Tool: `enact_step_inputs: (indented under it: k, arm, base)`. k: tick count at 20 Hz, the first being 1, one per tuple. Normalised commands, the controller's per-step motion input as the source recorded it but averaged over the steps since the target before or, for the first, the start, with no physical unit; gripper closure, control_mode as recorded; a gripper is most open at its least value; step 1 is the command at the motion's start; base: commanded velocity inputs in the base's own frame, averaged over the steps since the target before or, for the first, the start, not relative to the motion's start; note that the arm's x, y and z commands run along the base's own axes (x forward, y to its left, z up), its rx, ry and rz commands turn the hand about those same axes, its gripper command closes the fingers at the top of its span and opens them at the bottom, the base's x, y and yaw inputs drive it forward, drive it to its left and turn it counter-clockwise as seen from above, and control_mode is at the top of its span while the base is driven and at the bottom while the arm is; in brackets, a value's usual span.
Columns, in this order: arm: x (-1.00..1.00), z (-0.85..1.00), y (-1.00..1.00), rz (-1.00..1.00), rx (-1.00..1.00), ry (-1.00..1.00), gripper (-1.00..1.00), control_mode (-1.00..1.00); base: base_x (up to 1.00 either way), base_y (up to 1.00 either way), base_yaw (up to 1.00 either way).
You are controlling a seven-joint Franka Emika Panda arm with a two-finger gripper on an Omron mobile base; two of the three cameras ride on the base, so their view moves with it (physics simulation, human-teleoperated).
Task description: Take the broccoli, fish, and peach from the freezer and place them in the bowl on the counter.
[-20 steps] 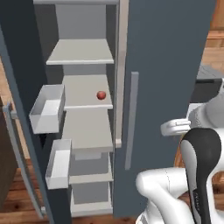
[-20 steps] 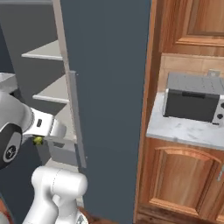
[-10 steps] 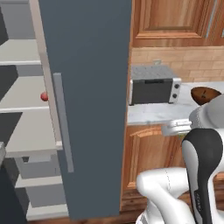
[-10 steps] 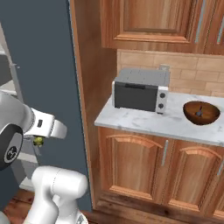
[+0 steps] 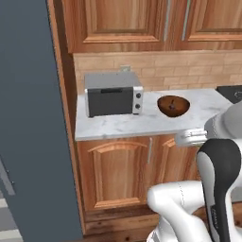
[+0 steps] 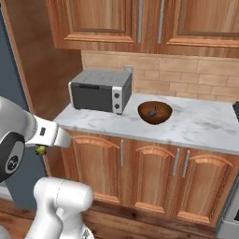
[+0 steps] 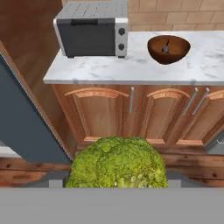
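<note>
Simulated kitchen with brown wooden cabinets (image 6: 154, 172) above and below, a tan brick backsplash, and a white marble table (image 5: 123, 124) with grey veins running along the wall. The dark slate-blue freezer (image 5: 28, 118) takes up the left side of the left base view, right up against the table's left end.

The broccoli (image 7: 117, 162) is a lumpy yellowish-green clump sitting huge at the bottom of the hand view, right where the claw's tips would be, so the claw looks clenched on it. In the right base view a small yellow-green bit of it peeks out under the white arm link, low on the left and well short of the table.

The bowl (image 6: 155, 112) is dark brown, round and glossy, standing on the table to the right of the grey toaster oven (image 6: 99, 90), apart from it, not touching. There's a small dark shape inside the bowl, which looks like the fish (image 7: 166, 47), though it's too small to be sure.

Open marble lies in front of the bowl and off to its right. The front edge of the table overhangs the cabinet doors with their straight handles. A dark cooktop corner (image 5: 231, 92) shows at the far right.
</note>
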Motion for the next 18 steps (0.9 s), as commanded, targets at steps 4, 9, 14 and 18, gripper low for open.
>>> enact_step_inputs:
  k: [4, 9, 14, 18]
  arm:
    - [0.00, 0.00, 0.00, 0.00, 0.00, 0.00, 1.00, 1.00]
    - [0.00, 0.00, 0.00, 0.00, 0.00, 0.00, 1.00, 1.00]
    - [0.00, 0.00, 0.00, 0.00, 0.00, 0.00, 1.00, 1.00]
    - [0.00, 0.00, 0.00, 0.00, 0.00, 0.00, 1.00, 1.00]
  base:
    - [0.57, -1.00, -0.14]
    - [0.64, -0.99, -0.15]
    - [0.79, -0.65, -0.10]
    - [0.77, -0.07, 0.00]
